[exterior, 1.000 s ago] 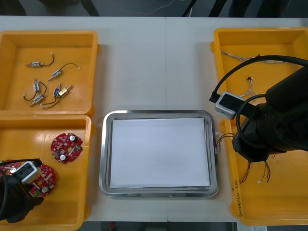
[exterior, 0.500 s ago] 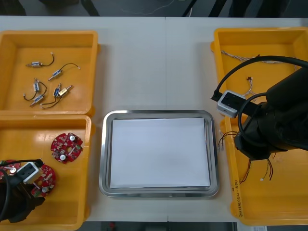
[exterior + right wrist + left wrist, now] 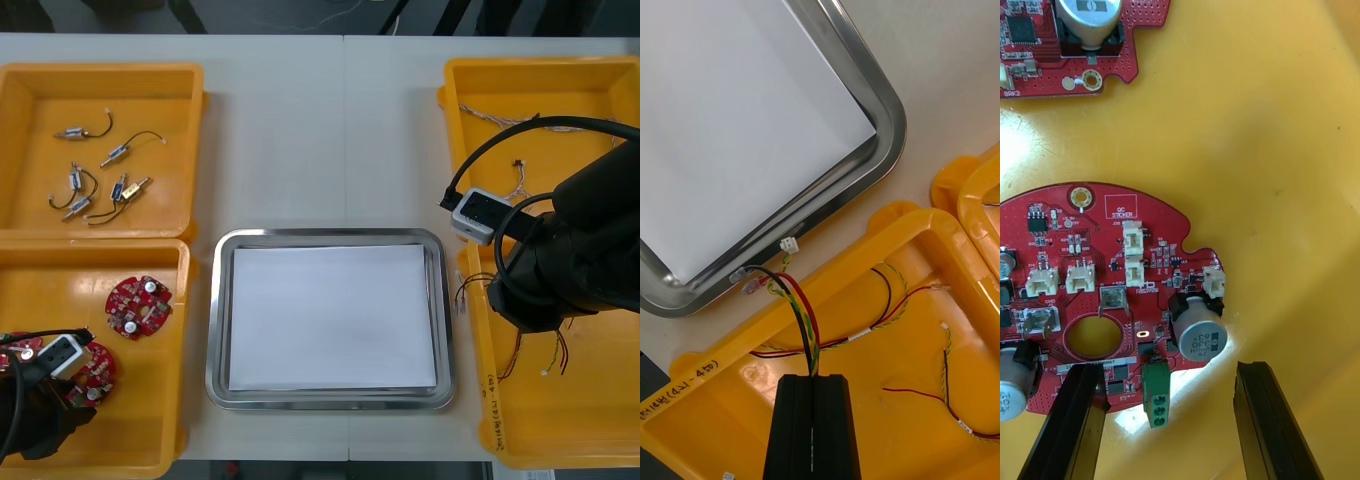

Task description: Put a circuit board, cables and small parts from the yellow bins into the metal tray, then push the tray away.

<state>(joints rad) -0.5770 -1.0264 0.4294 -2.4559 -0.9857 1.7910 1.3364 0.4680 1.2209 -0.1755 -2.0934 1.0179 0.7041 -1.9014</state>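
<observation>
— The left gripper [image 3: 1171,371]?
— I see its fingers wide over a circuit board [image 3: 1097,270], near left yellow bin [image 3: 150,445]. My right gripper [image 3: 814,379] clamps the red and yellow cable [image 3: 801,307] beside the tray [image 3: 328,403].

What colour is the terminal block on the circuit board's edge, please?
Green; the terminal block shows best in the left wrist view.

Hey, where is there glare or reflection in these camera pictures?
Left wrist view: bright glare patches on the yellow bin beside the circuit board, between the fingers of the open left gripper. Right wrist view: the rim of the metal tray mirrors light and dark streaks; the right gripper is shut on cables. Front view: the tray's white inside is evenly lit.
</observation>
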